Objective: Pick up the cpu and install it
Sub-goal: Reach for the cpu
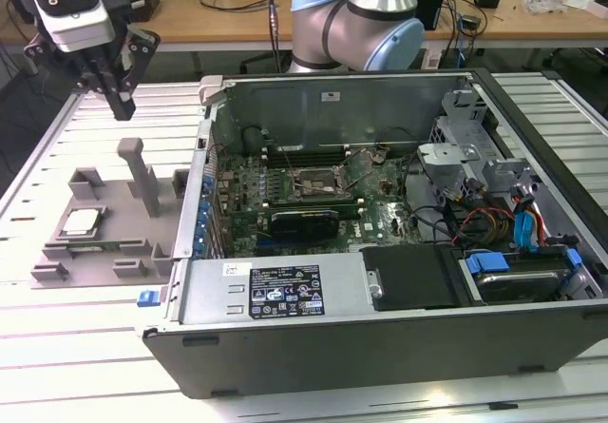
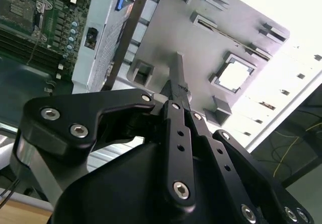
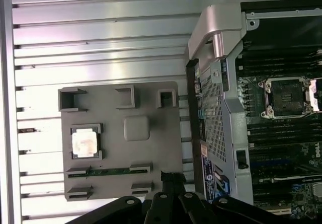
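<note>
So the cpu (image 1: pixel 81 221) is a shiny silver square lying flat in the grey tray (image 1: pixel 119 209); the gripper (image 1: pixel 123 109) hovers above it, pinched closed and empty.

Cpu (image 1: pixel 81 221) on tray (image 1: pixel 122 230) beside computer case (image 1: pixel 380 333)

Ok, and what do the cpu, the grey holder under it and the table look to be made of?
The cpu: metal top, silver-grey, glaring bright in both wrist views. The holder: probably plastic, matte uniform grey with blocky pockets and a post. The table: likely aluminium, pale ribbed slats with a soft sheen.
</note>
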`<act>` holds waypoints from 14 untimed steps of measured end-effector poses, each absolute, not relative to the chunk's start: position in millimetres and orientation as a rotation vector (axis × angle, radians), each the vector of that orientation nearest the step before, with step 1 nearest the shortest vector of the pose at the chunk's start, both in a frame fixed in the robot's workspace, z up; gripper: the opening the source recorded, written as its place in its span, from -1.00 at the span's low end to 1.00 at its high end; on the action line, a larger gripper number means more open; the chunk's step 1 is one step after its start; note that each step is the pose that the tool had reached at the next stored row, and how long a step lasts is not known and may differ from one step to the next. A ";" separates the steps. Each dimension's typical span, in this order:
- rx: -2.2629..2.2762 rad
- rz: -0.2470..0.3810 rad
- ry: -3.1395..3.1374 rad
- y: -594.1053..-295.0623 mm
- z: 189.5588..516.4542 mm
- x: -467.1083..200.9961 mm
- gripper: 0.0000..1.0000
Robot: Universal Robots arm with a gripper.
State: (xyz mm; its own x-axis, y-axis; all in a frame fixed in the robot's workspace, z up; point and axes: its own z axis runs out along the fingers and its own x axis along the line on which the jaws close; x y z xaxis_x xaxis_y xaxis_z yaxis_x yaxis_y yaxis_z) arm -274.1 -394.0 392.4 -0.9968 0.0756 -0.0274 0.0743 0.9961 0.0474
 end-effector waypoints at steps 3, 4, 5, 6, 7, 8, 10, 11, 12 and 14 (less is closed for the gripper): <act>0.117 0.072 3.110 -393.9 389.1 -282.6 -0.79; 0.117 0.072 3.110 -393.8 388.3 -284.5 -0.79; 0.117 0.072 3.109 -393.8 386.2 -289.2 -0.79; 0.117 0.072 3.109 -393.6 383.6 -294.8 -0.79; 0.117 0.072 3.110 -393.6 381.8 -298.6 -0.79; 0.117 0.072 3.110 -393.3 380.0 -303.0 -0.79; 0.117 0.072 3.109 -393.0 378.7 -306.5 -0.79; 0.117 0.072 3.110 -392.7 377.8 -309.5 -0.79; 0.117 0.072 3.109 -392.2 376.6 -313.2 -0.79; 0.117 0.072 3.109 -391.3 374.9 -319.7 -0.79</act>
State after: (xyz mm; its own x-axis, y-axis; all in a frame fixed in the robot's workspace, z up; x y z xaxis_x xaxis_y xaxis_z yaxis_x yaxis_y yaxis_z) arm -319.7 -391.3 374.9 -0.9968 0.0756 -0.0273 0.0743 0.9961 0.0474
